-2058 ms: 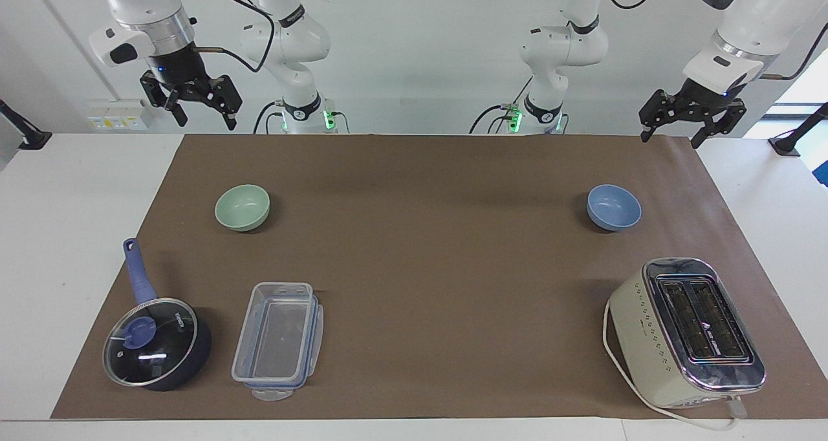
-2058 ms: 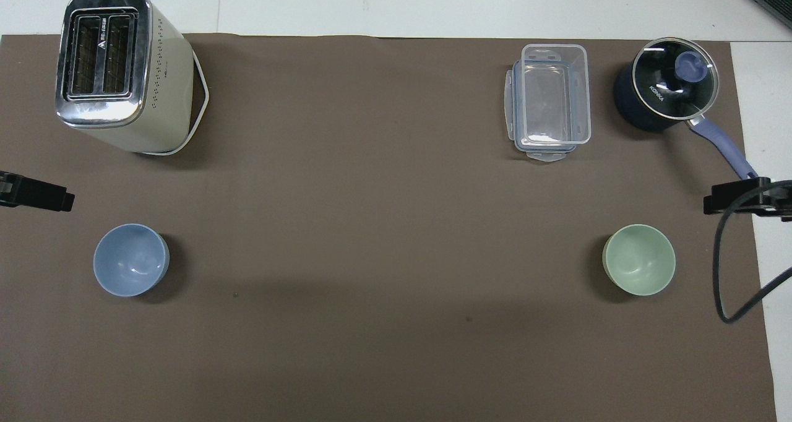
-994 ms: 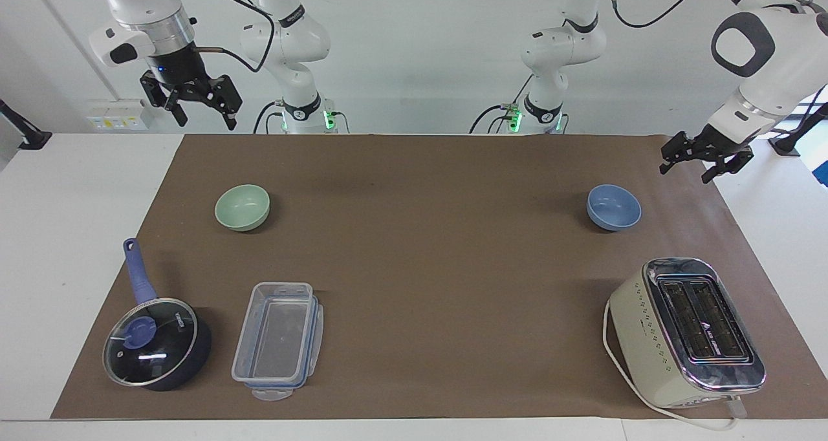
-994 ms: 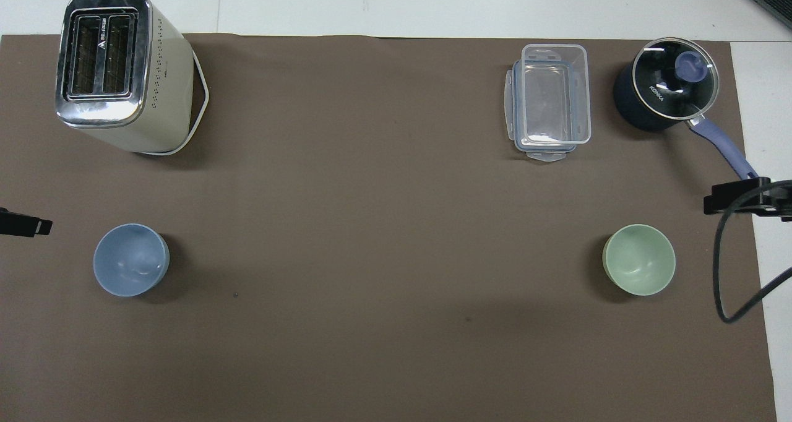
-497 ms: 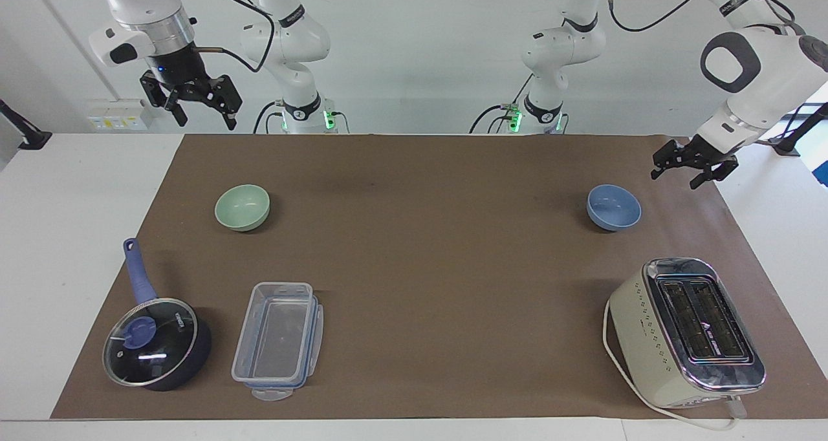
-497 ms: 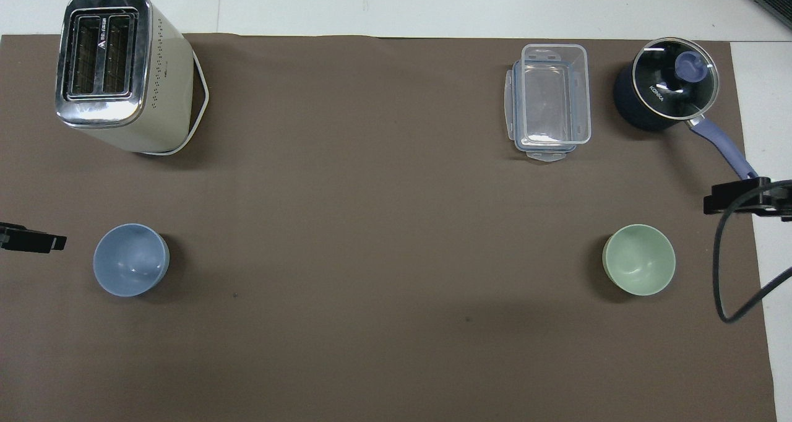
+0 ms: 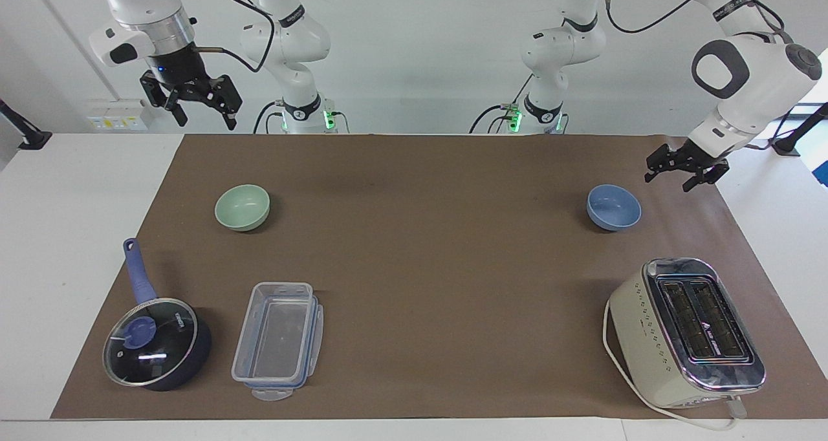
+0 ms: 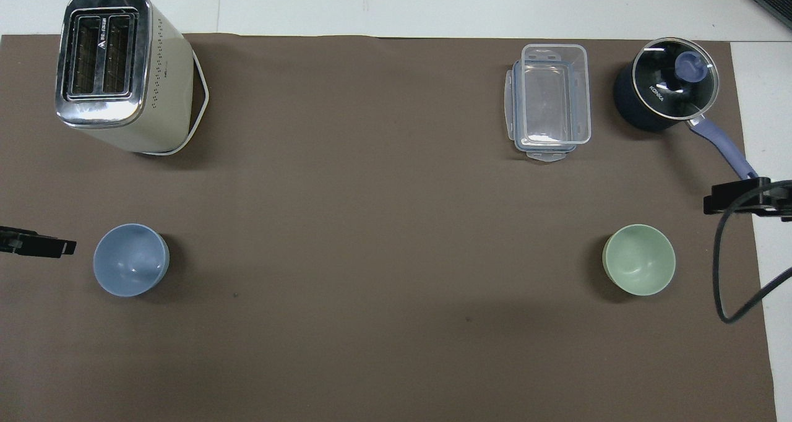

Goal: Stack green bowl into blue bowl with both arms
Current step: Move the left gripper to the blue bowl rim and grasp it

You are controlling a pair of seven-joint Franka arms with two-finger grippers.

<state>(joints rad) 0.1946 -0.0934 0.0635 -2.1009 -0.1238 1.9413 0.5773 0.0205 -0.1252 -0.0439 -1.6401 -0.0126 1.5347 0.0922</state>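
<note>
The green bowl (image 7: 242, 207) (image 8: 639, 259) sits upright on the brown mat toward the right arm's end of the table. The blue bowl (image 7: 613, 207) (image 8: 130, 259) sits upright toward the left arm's end. My left gripper (image 7: 668, 181) is open and empty, low over the mat's edge beside the blue bowl and apart from it. One of its fingers (image 8: 43, 246) shows in the overhead view. My right gripper (image 7: 204, 119) is open and empty; it waits high over the mat's right-hand side, with its tip (image 8: 736, 199) at the overhead view's edge.
A cream toaster (image 7: 686, 331) (image 8: 117, 69) stands farther from the robots than the blue bowl. A clear plastic container (image 7: 278, 337) (image 8: 550, 100) and a dark-blue lidded saucepan (image 7: 158, 341) (image 8: 665, 85) stand farther out than the green bowl. A black cable (image 8: 721, 273) hangs beside the green bowl.
My left gripper has come down from high up and moved in toward the blue bowl. The right arm and both bowls have not moved.
</note>
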